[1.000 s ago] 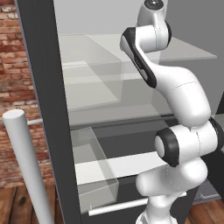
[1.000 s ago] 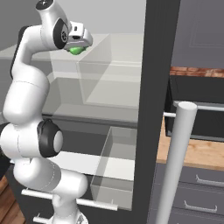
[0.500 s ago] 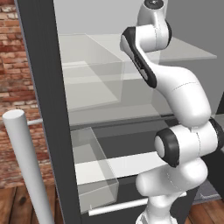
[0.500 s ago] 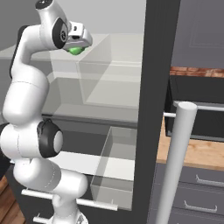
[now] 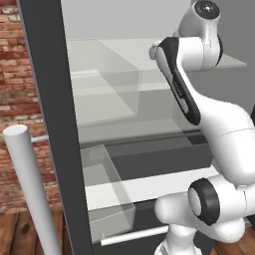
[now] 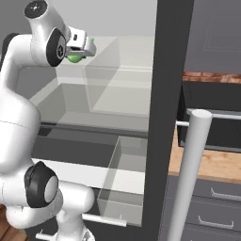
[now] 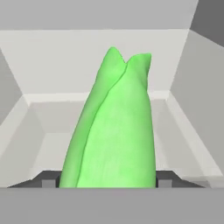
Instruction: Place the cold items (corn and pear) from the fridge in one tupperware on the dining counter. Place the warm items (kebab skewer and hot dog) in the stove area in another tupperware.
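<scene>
Inside the fridge (image 6: 157,117), the gripper (image 6: 79,51) is closed around the corn (image 7: 111,131). The cob looks stiff, light and smooth-husked; its thick base, between the fingers, seems the surest hold.

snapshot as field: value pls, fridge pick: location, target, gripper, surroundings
location: inside the open fridge, upper level
target: corn, bright green, pointed end away from the hand camera
gripper: gripper closed on the corn, one fingertip on each side in the hand view
corn in right base view: green patch under the hand
surroundings: clear bin lower down, silver handle in the foreground
</scene>
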Motion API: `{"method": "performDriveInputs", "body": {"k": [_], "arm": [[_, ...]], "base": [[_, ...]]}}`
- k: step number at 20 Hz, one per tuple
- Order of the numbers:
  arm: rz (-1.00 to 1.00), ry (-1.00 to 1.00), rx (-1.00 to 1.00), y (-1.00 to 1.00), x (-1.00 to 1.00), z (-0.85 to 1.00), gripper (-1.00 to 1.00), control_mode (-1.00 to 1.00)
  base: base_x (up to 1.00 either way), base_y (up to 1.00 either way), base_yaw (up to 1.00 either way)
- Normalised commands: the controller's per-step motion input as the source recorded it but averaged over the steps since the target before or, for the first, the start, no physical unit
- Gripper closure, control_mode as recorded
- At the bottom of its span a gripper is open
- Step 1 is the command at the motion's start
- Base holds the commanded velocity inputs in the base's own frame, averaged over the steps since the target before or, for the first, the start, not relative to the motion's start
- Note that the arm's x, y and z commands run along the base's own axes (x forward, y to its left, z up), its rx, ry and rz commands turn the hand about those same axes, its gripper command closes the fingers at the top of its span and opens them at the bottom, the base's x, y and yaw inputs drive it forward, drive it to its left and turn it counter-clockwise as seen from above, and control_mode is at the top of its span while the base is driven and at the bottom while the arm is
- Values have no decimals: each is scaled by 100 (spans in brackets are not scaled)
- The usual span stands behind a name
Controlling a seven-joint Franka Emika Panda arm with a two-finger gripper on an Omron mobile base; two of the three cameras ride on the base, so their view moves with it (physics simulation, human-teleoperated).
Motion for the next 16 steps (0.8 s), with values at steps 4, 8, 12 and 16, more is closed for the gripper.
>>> {"method": "performDriveInputs", "body": {"k": [4,8,12,16], "arm": [[0,-23,25,-18,-100,-3,100,-100],[-2,-3,9,-1,-100,4,100,-100],[0,0,0,0,-96,15,100,-100],[0,0,0,0,-92,20,100,-100]], "base": [[0,0,0],[0,0,0],[0,0,0],[0,0,0]]}}
